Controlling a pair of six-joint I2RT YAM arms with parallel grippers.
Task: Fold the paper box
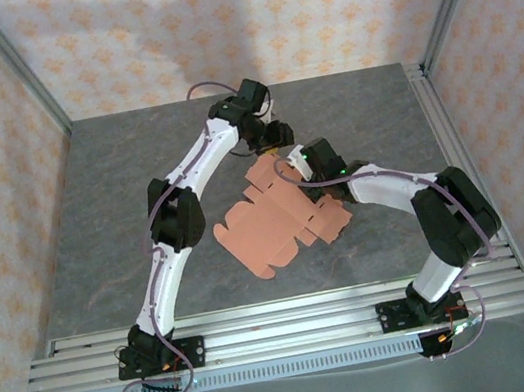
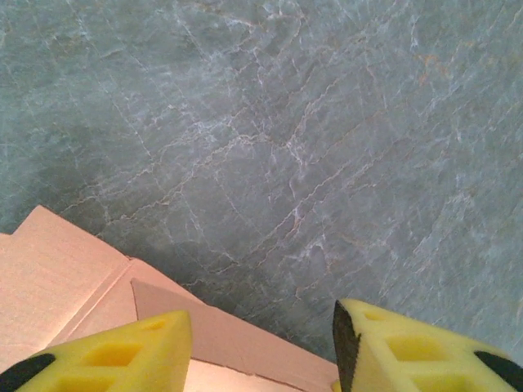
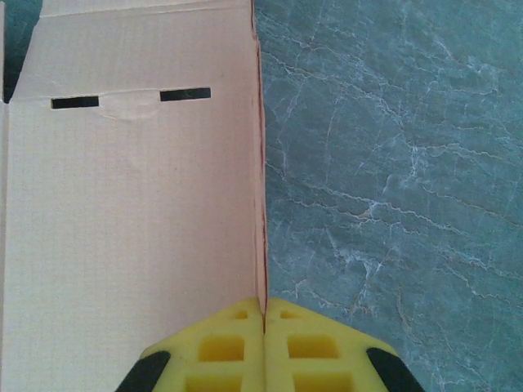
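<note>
The paper box (image 1: 272, 225) is a salmon-pink die-cut sheet lying mostly flat in the middle of the grey table, with tabs and rounded flaps along its edges. My right gripper (image 3: 263, 309) is shut on a raised, folded edge of the sheet (image 3: 131, 204), which carries two dark slots near its far end. In the top view that gripper (image 1: 306, 170) sits at the sheet's upper right side. My left gripper (image 1: 269, 149) hovers at the sheet's far corner. Its yellow fingers (image 2: 147, 343) stand apart, and a pink flap (image 2: 237, 335) runs across the gap between them without being pinched.
The marbled grey table (image 1: 121, 201) has free room to the left and at the back. Aluminium rails (image 1: 284, 319) run along the near edge. Metal frame posts (image 1: 429, 106) and patterned walls close in the sides.
</note>
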